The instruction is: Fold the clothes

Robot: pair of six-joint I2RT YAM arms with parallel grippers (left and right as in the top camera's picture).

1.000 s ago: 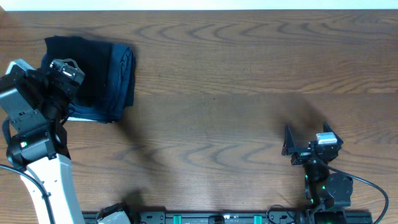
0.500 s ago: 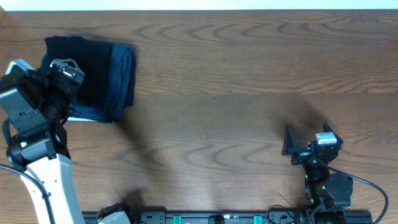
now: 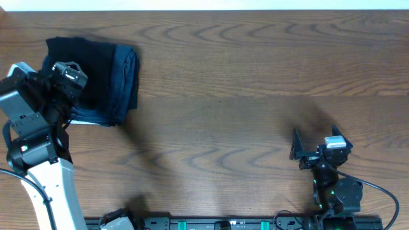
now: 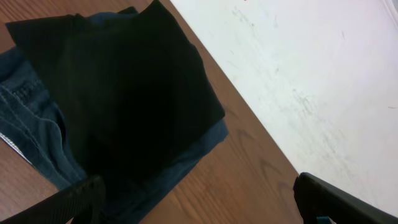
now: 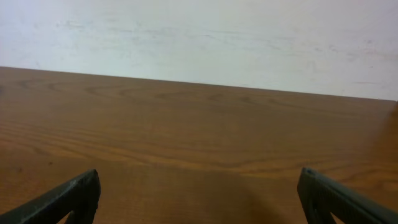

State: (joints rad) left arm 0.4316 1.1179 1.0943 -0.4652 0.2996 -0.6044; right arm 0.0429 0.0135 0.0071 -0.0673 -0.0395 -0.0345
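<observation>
Black T-shirt atop blue denim garment

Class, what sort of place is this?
Likely a robotics lab bench: brown wood-grain table by a plain white wall, left robot arm and right robot arm at its edge, folded black T-shirt atop a dark blue denim garment.

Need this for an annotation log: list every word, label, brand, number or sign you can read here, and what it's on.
No readable text in any of the three views.
Black T-shirt: plain where it shows, no print or logo in view.
Denim garment: only stitching, no legible tag.
Wooden table: no markings.
</observation>
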